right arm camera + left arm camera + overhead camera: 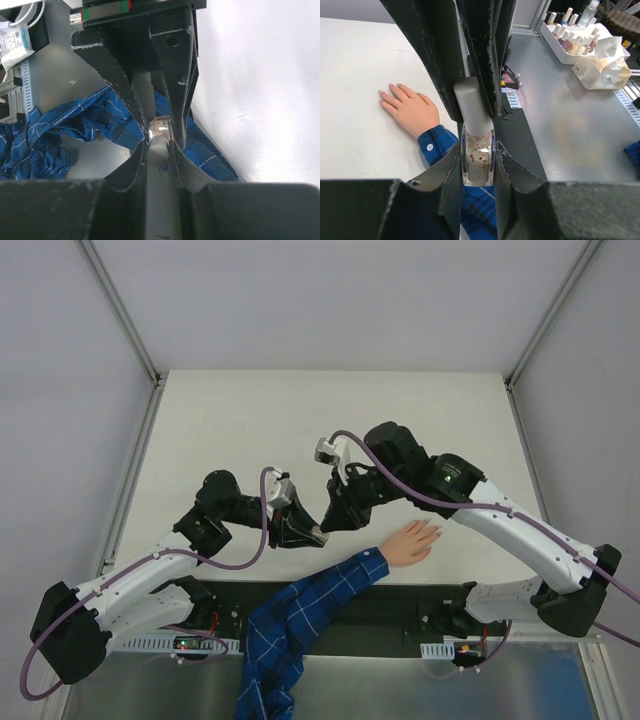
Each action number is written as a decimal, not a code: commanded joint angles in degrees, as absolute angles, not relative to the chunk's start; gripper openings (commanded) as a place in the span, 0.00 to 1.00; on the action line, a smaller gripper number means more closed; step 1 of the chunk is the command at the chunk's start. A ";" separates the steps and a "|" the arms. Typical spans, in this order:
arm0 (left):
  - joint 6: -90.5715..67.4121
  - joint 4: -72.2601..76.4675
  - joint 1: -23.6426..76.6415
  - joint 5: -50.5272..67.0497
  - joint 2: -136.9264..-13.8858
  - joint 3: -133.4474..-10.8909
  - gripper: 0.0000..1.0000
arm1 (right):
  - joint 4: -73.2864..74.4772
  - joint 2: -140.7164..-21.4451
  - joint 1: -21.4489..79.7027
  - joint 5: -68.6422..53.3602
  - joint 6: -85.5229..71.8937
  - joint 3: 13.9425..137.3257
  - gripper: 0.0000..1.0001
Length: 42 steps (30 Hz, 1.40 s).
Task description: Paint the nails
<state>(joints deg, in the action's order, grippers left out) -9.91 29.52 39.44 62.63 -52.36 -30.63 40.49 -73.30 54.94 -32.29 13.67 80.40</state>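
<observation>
My left gripper (478, 165) holds the nail polish bottle (478, 162) by its glass body, jaws closed on it, with the grey cap (473, 106) pointing away. My right gripper (158, 150) has its jaws on both sides of this cap and touching it — I judge they are closed on it, but I cannot be fully sure the grip is firm. The hand (411, 542) with the blue plaid sleeve (300, 618) lies flat on the table (230, 420), just right of both grippers; the nails (388, 90) are bare and hardly visible. The step is opening the bottle. Next I must twist the cap off — while the left jaws hold the body steady — and lift the brush out straight.
</observation>
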 commanded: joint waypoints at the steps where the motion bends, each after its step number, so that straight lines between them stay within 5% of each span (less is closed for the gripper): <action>1: -8.27 34.10 39.90 60.31 -49.57 -31.82 0.00 | 36.31 -71.90 54.76 -32.26 11.96 78.23 0.04; 8: -3.61 28.23 39.81 44.76 -45.27 -31.02 0.00 | 30.06 -71.02 56.76 -26.56 4.84 72.52 0.01; 12: -0.89 24.88 39.73 37.19 -44.03 -31.20 0.00 | 29.27 -71.19 61.51 -6.07 -3.39 71.81 0.01; 18: 2.81 21.18 39.73 29.80 -43.07 -31.82 0.00 | 28.31 -75.14 75.04 28.16 -39.00 68.56 0.01; 24: 2.55 21.62 39.73 30.67 -42.27 -31.20 0.00 | 29.70 -78.84 76.82 29.71 -39.38 72.58 0.01; 26: 2.37 21.62 39.73 31.64 -42.63 -31.46 0.00 | 30.41 -79.10 76.90 29.18 -36.50 73.91 0.05; 34: 2.55 19.96 39.73 38.40 -44.91 -32.96 0.00 | 32.70 -73.66 75.24 24.80 -21.56 77.34 0.63; 42: 1.76 18.98 39.73 47.53 -46.31 -34.63 0.00 | 34.98 -66.80 67.51 -2.55 -2.31 77.44 0.80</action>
<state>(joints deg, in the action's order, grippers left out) 2.17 14.41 39.72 39.33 -45.74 -31.44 33.95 -70.89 70.76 17.87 -14.72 75.85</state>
